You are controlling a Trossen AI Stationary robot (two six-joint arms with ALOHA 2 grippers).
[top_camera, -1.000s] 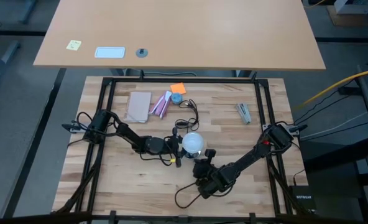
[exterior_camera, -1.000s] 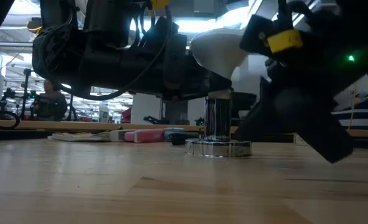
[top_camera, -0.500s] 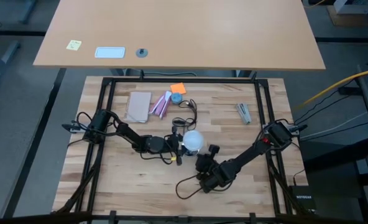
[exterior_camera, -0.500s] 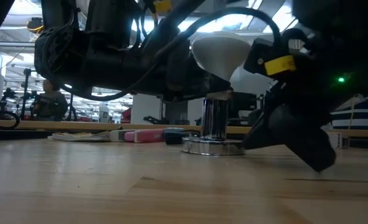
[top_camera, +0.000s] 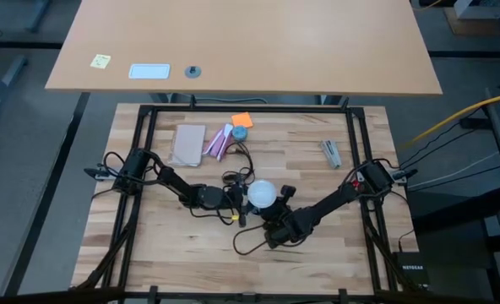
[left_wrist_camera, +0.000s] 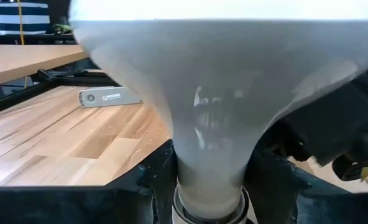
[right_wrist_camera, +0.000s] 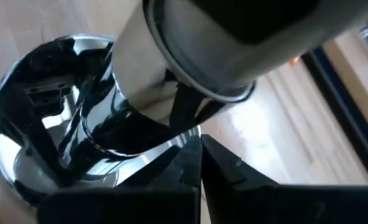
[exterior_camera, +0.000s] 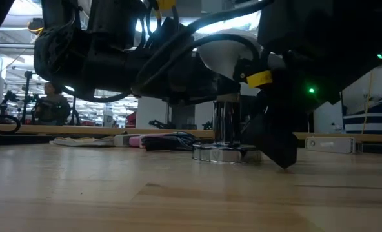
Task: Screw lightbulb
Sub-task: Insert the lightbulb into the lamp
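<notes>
The frosted white lightbulb (top_camera: 261, 193) stands upright, neck down, on the chrome column of the round silvery socket (exterior_camera: 226, 125), whose disc base (exterior_camera: 224, 153) lies on the wooden table. My left gripper (top_camera: 241, 199) reaches in level from the table's left and holds the bulb (left_wrist_camera: 209, 93). My right gripper (top_camera: 271, 215) comes slanting down from the near right, shut, with its tips at the socket's base (right_wrist_camera: 59, 124). My left gripper pinches the bulb's narrow neck (left_wrist_camera: 209, 186) between its two fingers (left_wrist_camera: 151, 180), just above the socket's top. The fingers come level from the table's left. The bulb stands upright with its globe above them. My right gripper sets its shut fingertips (right_wrist_camera: 199, 158) against the rim of the socket's disc base (right_wrist_camera: 153, 158), slanting down from the near right. The base lies flat on the table.
A pink-and-white packet (top_camera: 219, 142), a tan pad (top_camera: 188, 143), an orange piece (top_camera: 241, 120) and the socket's thin dark cord (top_camera: 252, 150) lie at the far side. A small metal tool (top_camera: 331, 153) lies far right. Black frame rails (top_camera: 145, 135) border the table.
My right gripper has swung toward the table's far side and a little down, tipping more steeply, until its shut tips stand at the socket's base. The socket's thin cord has shifted on the table behind it. The bulb stays upright on the socket.
</notes>
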